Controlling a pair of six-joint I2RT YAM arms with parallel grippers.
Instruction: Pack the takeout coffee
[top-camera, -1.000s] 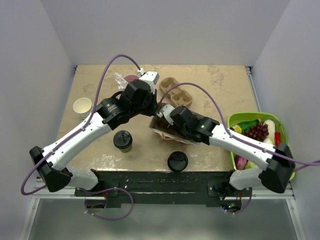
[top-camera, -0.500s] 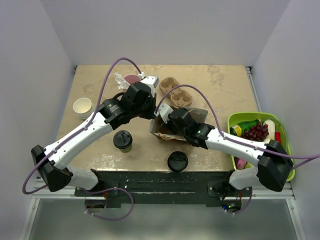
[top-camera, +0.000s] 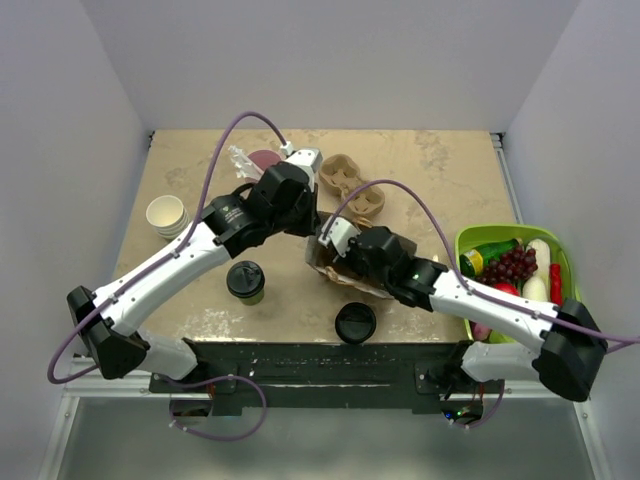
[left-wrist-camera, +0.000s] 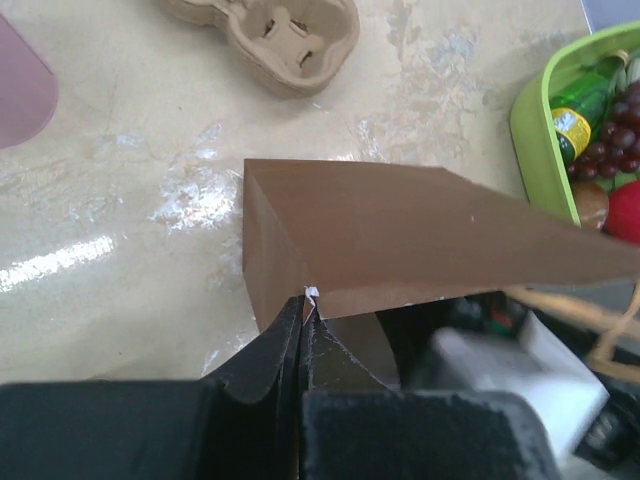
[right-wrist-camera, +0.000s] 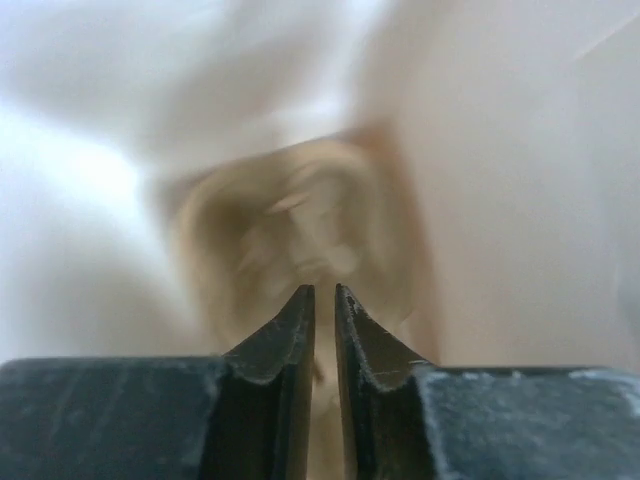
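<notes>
1. Top external view: the takeout coffee (top-camera: 245, 281) stands upright with its lid on, left of centre on the table (top-camera: 450, 170), apart from the brown paper bag (top-camera: 333, 268) at mid-frame and from both grippers
2. At the bottom centre of the left wrist view, the left gripper (left-wrist-camera: 303, 297) is clenched on a corner of the bag's rim
3. The right gripper (right-wrist-camera: 322, 292) has its jaws a slit apart with nothing visibly clamped; the blurred tan around it suggests it is at the bag's mouth
4. Progress looks early: the bag is only being readied. The cup is neither grasped nor bagged, so picking it up and lowering it in upright remain
</notes>
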